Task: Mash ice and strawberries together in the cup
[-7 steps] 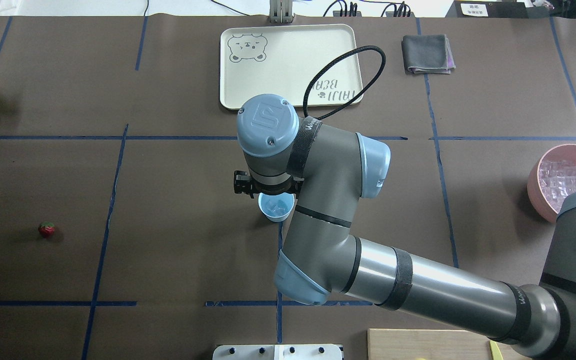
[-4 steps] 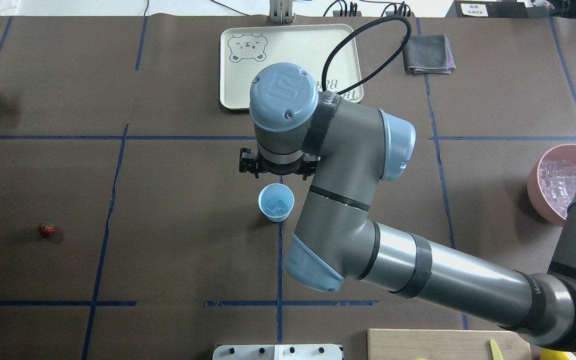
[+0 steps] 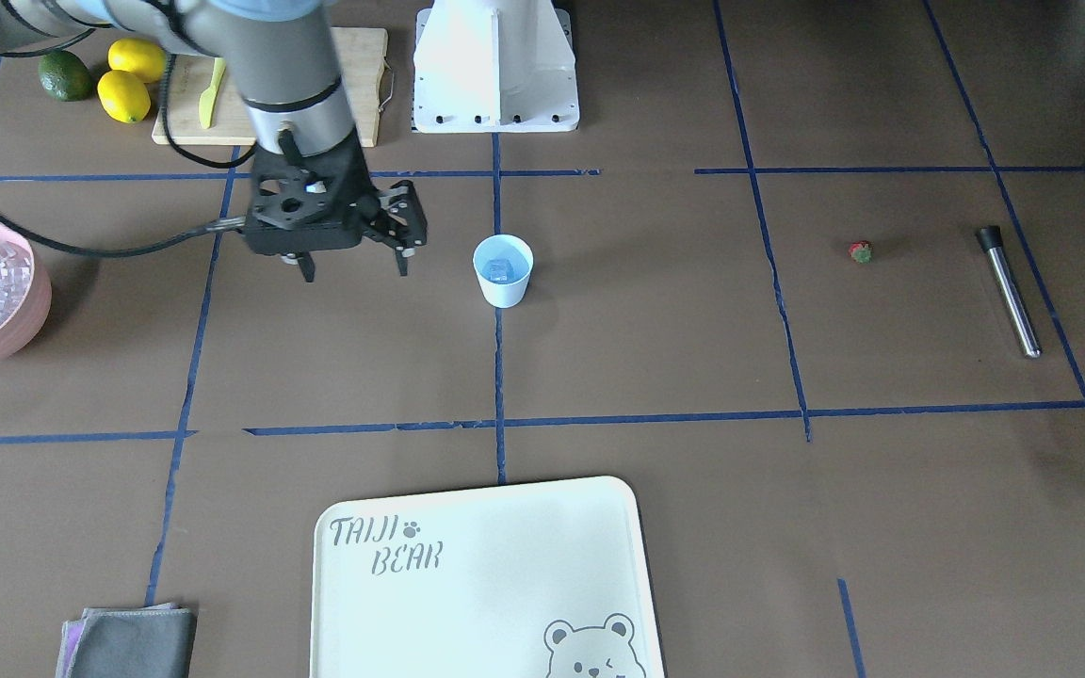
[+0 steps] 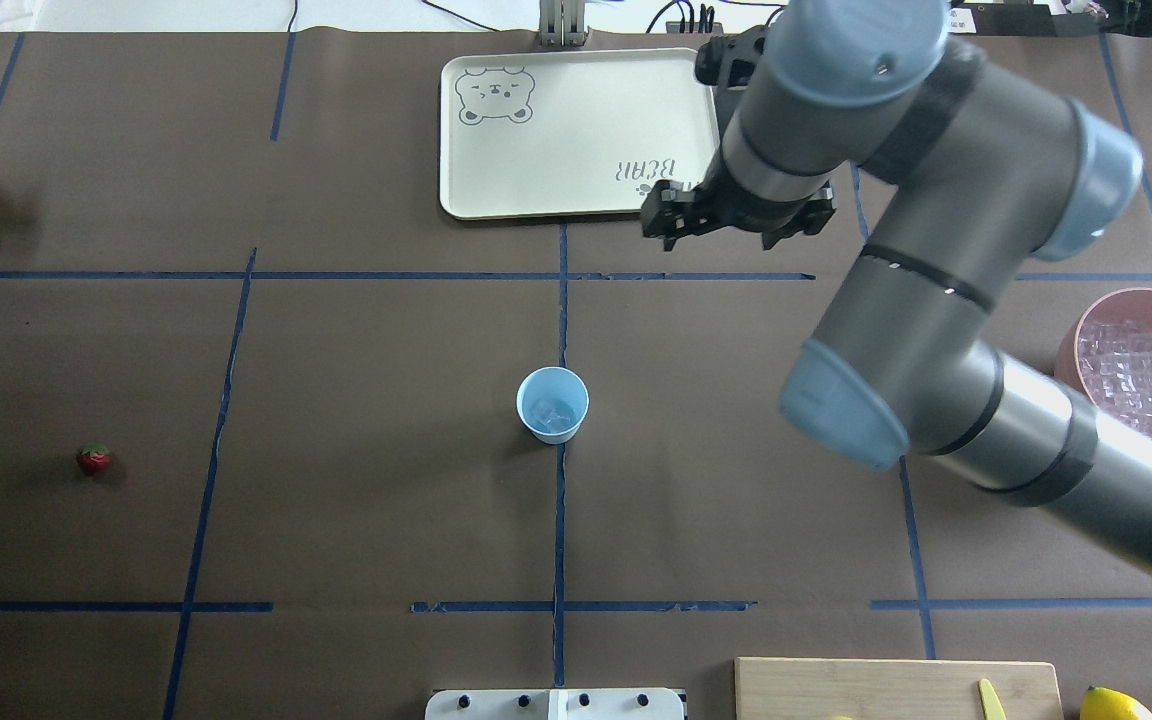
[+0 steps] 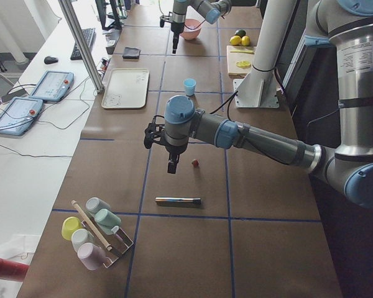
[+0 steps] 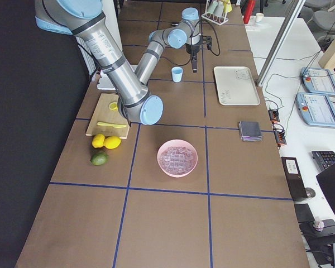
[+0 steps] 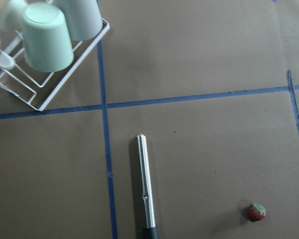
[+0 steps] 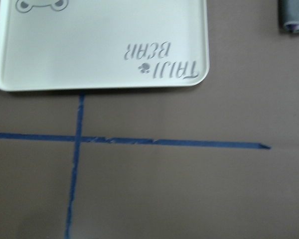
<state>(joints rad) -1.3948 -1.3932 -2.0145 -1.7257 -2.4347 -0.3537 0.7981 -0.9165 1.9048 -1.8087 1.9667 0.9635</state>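
The pale-blue cup (image 4: 552, 404) stands upright mid-table with a clear ice cube (image 3: 501, 270) inside. More ice fills the pink bowl (image 4: 1071, 350) at the right. The tiny red strawberry (image 4: 93, 459) lies alone on the left and shows in the left wrist view (image 7: 256, 212). My right gripper (image 3: 354, 273) is open and empty, hanging above the table between cup and bowl, near the tray corner in the overhead view (image 4: 733, 222). My left gripper (image 5: 172, 166) hovers above the strawberry (image 5: 195, 163); I cannot tell whether it is open or shut.
A metal muddler (image 3: 1007, 290) lies beyond the strawberry. A cream bear tray (image 4: 576, 130) and grey cloth (image 4: 854, 108) sit at the far side. A cutting board (image 3: 269, 85), lemons (image 3: 128, 80) and lime (image 3: 65, 75) are near the base. A cup rack (image 7: 45, 45) stands far left.
My right arm has lifted off the cup and swung away to the right and far side, toward the tray corner. The cup is uncovered, with ice in it.
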